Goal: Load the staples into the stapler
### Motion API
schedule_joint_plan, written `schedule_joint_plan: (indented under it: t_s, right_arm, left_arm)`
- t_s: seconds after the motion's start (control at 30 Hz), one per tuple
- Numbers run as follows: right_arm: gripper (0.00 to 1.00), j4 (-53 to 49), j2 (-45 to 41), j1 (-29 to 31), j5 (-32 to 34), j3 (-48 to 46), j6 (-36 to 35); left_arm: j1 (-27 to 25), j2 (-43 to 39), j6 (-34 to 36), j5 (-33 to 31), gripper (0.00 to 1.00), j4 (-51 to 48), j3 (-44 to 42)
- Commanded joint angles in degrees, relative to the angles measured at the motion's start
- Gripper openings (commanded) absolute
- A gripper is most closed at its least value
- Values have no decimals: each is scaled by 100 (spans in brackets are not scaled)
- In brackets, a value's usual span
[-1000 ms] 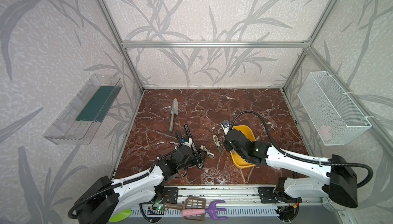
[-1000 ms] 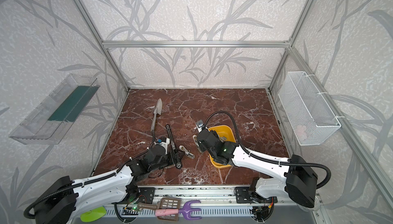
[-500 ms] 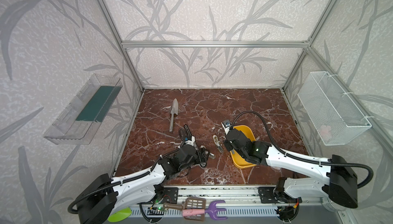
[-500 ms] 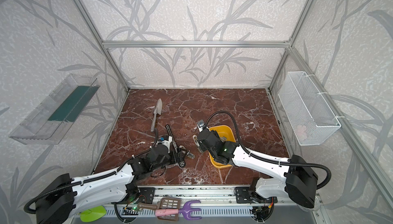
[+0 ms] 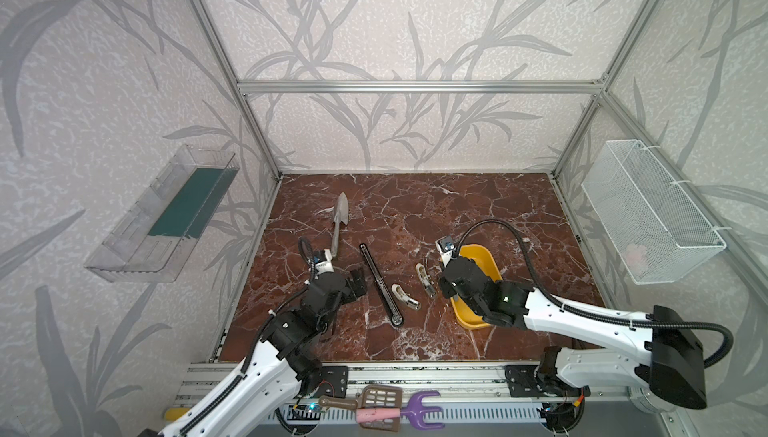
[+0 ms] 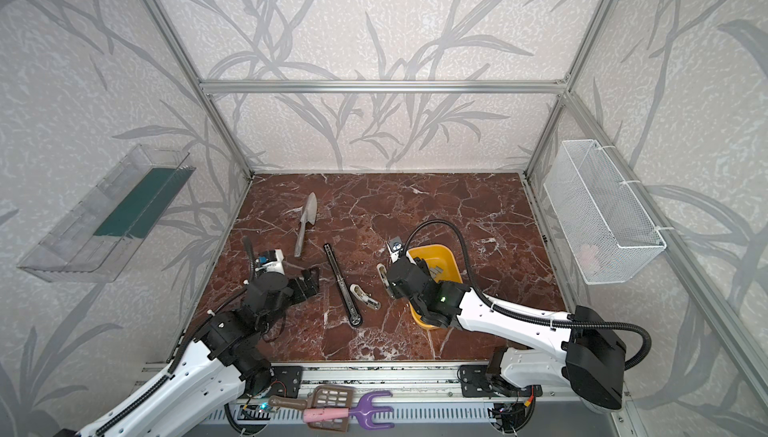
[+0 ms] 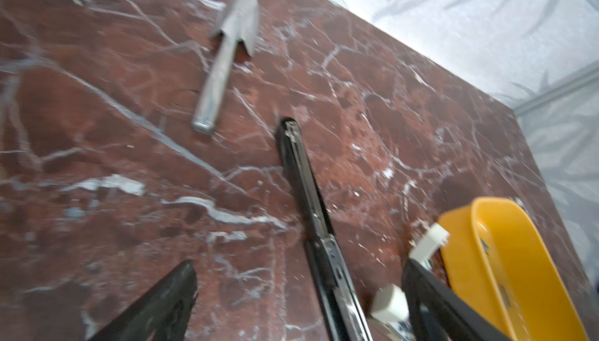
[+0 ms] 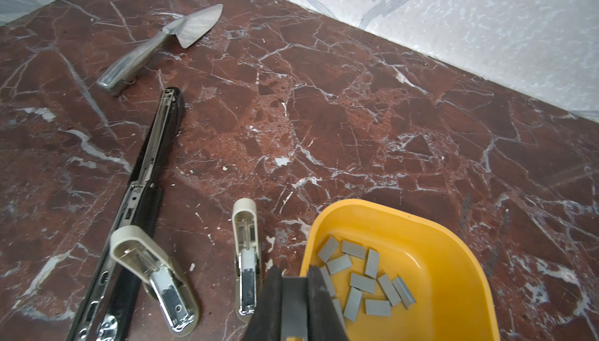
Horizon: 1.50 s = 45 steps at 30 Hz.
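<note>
Lying open on the bench (image 5: 415, 206), stapler (image 5: 380, 279) bares its rail for loading; right tool (image 8: 294, 276) pinches staples (image 8: 293, 316) beside tray (image 8: 437, 258); left tool (image 5: 356, 284) gapes empty.

Tally on the tabletop (image 5: 415, 206)
One stapler (image 8: 152, 161), one trowel (image 8: 162, 44), one yellow tray (image 8: 453, 274), two cream-white blocks (image 8: 155, 268), about a dozen staples (image 8: 362, 282).

Take the stapler (image 5: 380, 283) as the centre of your dial: it lies on the table (image 5: 415, 206) with its ends toward 11 and 5 o'clock. The trowel (image 5: 338, 223) lies at 11 o'clock, beyond the far end. At 3 o'clock you have an oblong block (image 5: 405, 295) just beside the stapler, then a 2nd block (image 5: 424, 280), then the tray (image 8: 405, 213) farthest out. The staples (image 8: 363, 277) lie loose in the tray.
</note>
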Motion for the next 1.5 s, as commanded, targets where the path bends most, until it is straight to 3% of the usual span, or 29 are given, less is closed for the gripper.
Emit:
schedule_joint_plan:
  t_s: [0.0,0.13,0.27,0.37,0.5,0.63,1.03,1.47]
  right_arm:
    - [3,100,196,317,470,101,233]
    - [2,116,540,581,777,358,596]
    - [0,-1046,1250,1010,1146,1492,1357]
    - [0,-1429,1801,1330,1496,2220,1302]
    - [0,-1477,2342,1332,1273,2770,1225]
    - [0,-1225,2638,1335,854,2813,1219]
    - [0,-999,2748,1502,400,2298,1834]
    - [0,-1559,3285,1645,326,2692,2495]
  left_arm:
    - [200,-215,100,-945,99,-631,-136]
    - [214,-358,211,-1292,99,-992,202]
    - [218,-546,-278,-1279,99,-1493,211]
    - [216,-751,-348,-962,99,-1302,-75]
    - [215,-777,-426,-1308,99,-1140,-385]
    - [220,-832,-243,-968,99,-1017,-440]
    - [228,-1274,-441,-1271,99,-1181,-547]
    - [224,-1265,-420,-1172,99,-1034,-614]
